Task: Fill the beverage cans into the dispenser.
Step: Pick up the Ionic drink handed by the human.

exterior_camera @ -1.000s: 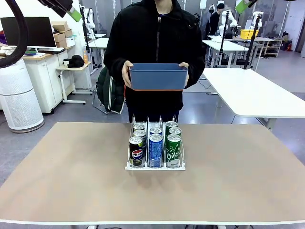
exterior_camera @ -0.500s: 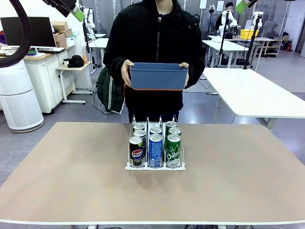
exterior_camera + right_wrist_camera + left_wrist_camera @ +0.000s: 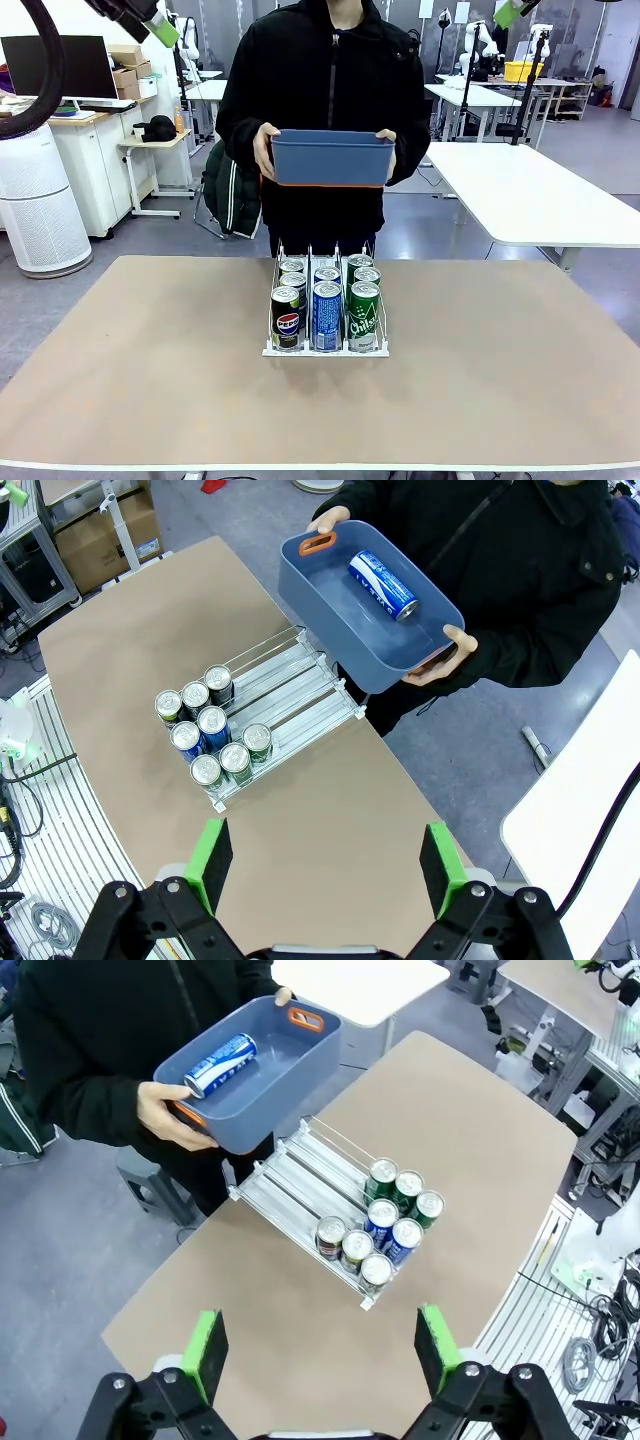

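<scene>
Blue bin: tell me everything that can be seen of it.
The blue bin is a rectangular, plastic-looking tub with rounded corners and orange handle cut-outs at both short ends. A person's hands grip those ends, holding it level in the air at the table's far side, behind the dispenser. One blue-and-white can lies on its side inside.

Tan table (image 3: 470, 1150) sits well below both grippers. One thing stands on it: the white dispenser (image 3: 295, 1175), ahead of the left gripper (image 3: 320, 1348) and ahead of the right gripper (image 3: 325, 865) too.
</scene>
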You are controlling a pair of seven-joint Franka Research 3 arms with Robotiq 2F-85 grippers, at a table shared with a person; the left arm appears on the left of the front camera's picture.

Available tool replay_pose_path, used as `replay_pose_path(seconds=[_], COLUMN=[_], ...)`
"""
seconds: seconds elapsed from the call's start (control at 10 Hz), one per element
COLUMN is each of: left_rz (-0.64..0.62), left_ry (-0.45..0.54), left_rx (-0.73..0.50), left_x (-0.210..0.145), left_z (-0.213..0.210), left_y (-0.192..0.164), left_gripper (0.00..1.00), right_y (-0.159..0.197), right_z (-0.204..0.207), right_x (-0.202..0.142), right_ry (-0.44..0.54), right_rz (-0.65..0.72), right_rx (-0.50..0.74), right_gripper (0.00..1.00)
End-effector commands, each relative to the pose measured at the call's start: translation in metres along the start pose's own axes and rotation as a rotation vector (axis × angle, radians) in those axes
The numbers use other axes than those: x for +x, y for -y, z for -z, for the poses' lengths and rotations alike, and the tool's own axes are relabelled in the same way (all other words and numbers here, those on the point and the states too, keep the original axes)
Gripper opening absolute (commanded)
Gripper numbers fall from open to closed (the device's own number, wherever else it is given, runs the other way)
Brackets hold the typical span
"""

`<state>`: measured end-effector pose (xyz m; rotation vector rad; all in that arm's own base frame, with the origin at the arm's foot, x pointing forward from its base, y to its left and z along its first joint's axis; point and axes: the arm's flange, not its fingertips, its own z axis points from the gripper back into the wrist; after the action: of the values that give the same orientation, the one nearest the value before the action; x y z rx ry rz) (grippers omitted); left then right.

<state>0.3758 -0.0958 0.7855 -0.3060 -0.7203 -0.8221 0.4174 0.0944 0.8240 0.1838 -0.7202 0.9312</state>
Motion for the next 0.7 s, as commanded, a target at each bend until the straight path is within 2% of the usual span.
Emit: replay_pose_path(seconds=[0.0, 0.3, 0.4, 0.6], left_rz=[-0.021, 0.034, 0.005, 0.005], left_ry=[-0.009, -0.068, -0.02, -0.02], left_rx=[-0.04, -0.011, -0.021, -0.021], left_x=[-0.0002, -0.0015, -0.0019, -0.0019], left_z=[-0.004, 0.0019, -0.001, -0.001], left_y=[0.005, 0.0071, 0.0048, 0.0048], left_gripper=[1.0, 1.0, 1.0, 1.0], right_y=[-0.0009, -0.0009, -0.0009, -0.0009], right_z=[0.0, 0.0, 0.0, 0.0], right_x=[-0.0017, -0.0017, -0.0017, -0.0017], right_ry=[0.0, 0.0, 0.0, 0.0], right_rz=[0.007, 0.007, 0.007, 0.007], right_rx=[0.0, 0.0, 0.0, 0.0], right_gripper=[1.0, 1.0, 1.0, 1.0])
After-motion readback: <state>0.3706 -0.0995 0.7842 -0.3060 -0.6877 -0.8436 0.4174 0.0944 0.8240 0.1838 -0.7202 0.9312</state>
